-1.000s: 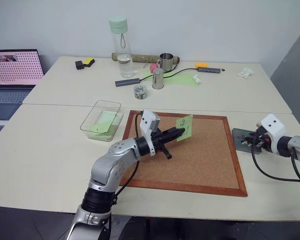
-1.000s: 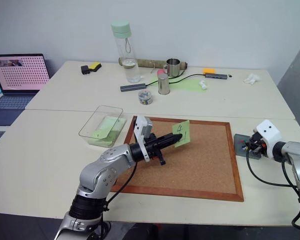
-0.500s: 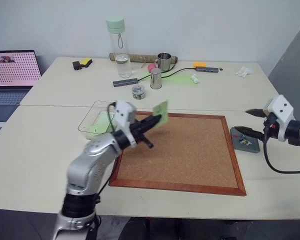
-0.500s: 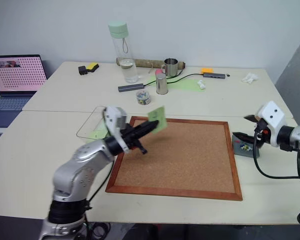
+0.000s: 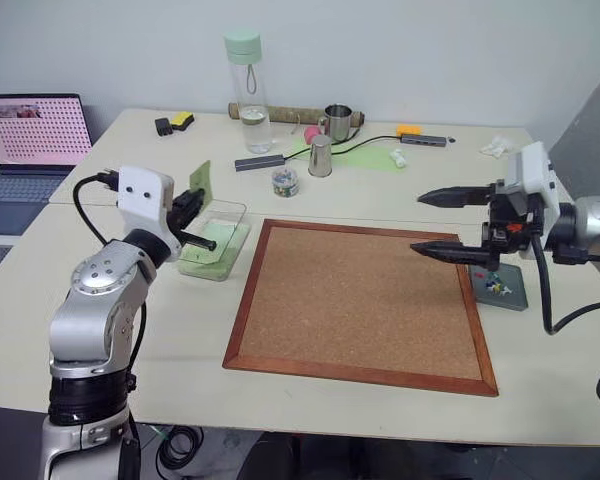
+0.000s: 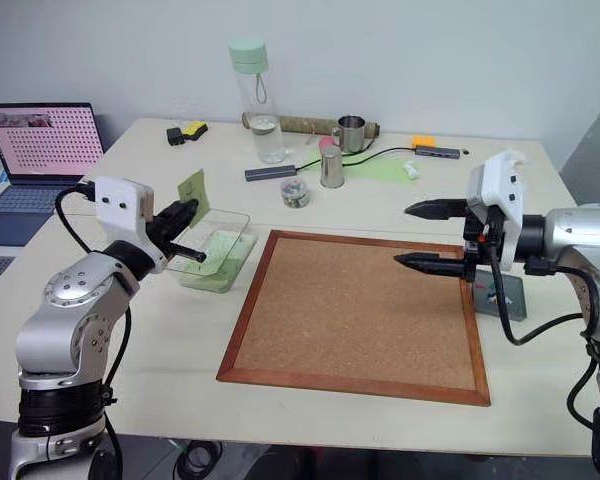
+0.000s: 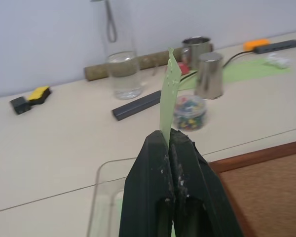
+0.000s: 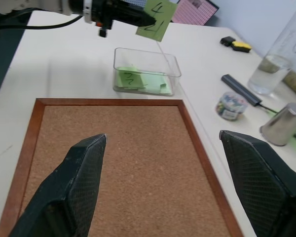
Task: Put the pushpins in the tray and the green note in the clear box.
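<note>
Note (image 5: 200,183) is pinched upright in my left fingers (image 7: 170,148), which are fully closed on its lower edge; I see it edge-on from the left wrist camera and face-on, with dark marks on it, from the right wrist camera. My left gripper (image 5: 192,205) holds it in the air above the near-left end of the box (image 5: 212,240), not touching it. Inside the box I can see pale-green paper lying flat on the bottom. The box sits on the worktop (image 5: 380,200) just beside the left edge of the cork board (image 5: 365,300).

My right gripper (image 5: 450,222) hangs over the right part of the cork board with its fingers (image 8: 74,182) spread wide and nothing between them. One finger reaches out above the board's far right corner, the other over its right side.

Tray (image 5: 510,290) rests on the worktop just beside the board's right frame, partly behind my right arm. I make out small pins (image 5: 494,286) with coloured heads lying in it, though I cannot count them.

Farther back on the worktop stand a bottle (image 5: 249,90), two metal cups (image 5: 321,155) and a small jar (image 5: 285,181) of mixed pins. A laptop (image 5: 32,130) is open at the far left.
</note>
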